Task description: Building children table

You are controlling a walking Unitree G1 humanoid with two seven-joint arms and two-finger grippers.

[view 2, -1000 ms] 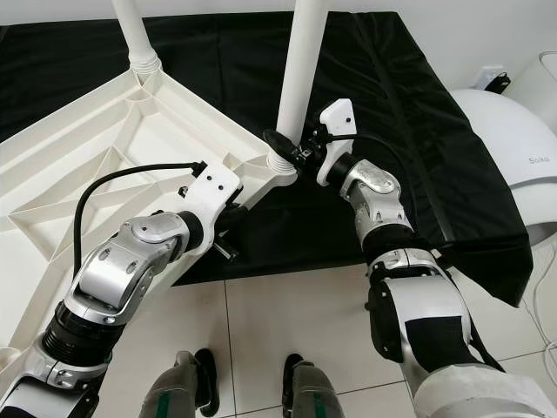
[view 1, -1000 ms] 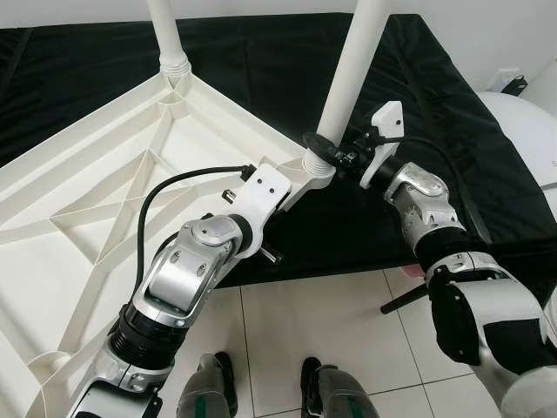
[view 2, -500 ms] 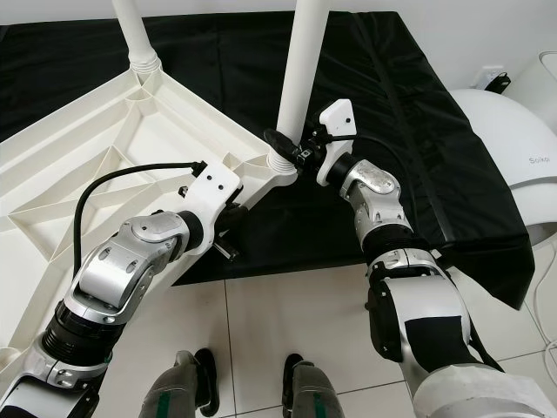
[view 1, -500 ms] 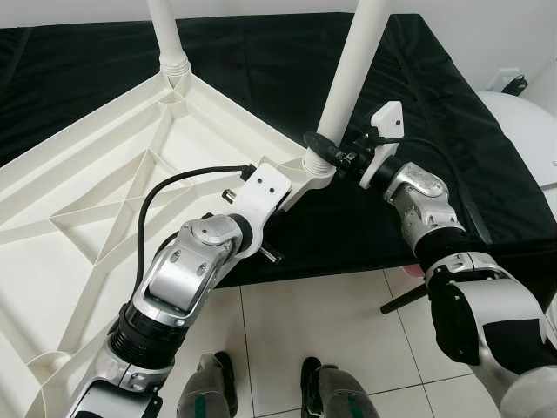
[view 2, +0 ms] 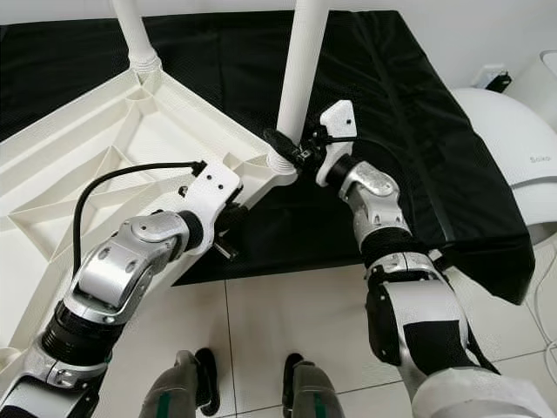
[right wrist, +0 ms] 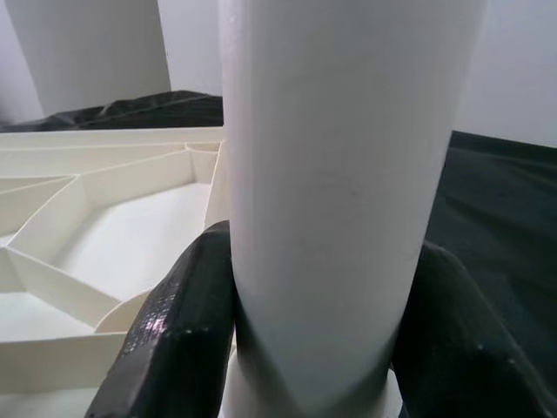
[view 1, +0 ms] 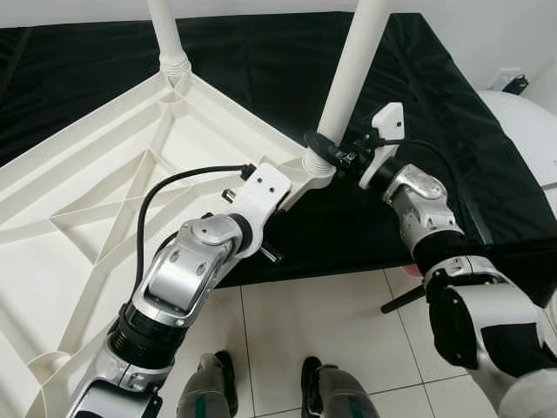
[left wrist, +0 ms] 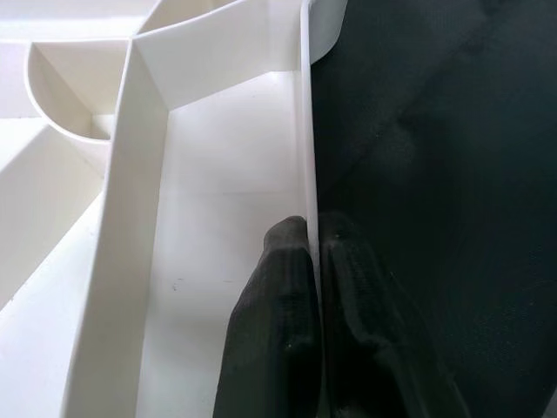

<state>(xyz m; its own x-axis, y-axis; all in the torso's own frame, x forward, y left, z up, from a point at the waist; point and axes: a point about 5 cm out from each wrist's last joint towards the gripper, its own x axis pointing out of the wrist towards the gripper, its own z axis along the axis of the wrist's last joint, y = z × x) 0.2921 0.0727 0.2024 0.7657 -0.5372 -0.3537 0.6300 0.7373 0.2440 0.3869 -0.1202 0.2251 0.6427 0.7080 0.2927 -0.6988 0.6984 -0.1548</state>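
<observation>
The white tabletop (view 1: 104,183) is lying upside down, ribbed underside up, partly on the black cloth (view 1: 261,70) and overhanging the near edge above the tiled floor (view 1: 322,322), with its near right corner pointing toward the right arm. At that corner socket the near table leg (view 1: 352,65) is standing, its long axis rising up and leaning slightly to the right, away from the tabletop; a second leg (view 1: 165,30) is standing in the far corner. The right gripper (view 1: 324,155) is reaching in from the right, just beside the socket, and its two black fingers (right wrist: 178,331) are clasping the base of that leg on either side, so the leg is running straight up between them. This arm is the one on the leg; its forearm is slanting up from the near right with the wrist bent toward the corner. The left gripper (left wrist: 312,322) is pinching the thin rim wall of the tabletop on its near right edge, one finger inside the rib channel, one outside against the cloth, steadying the top. Seating the leg likely depends on keeping it in line with the socket.
</observation>
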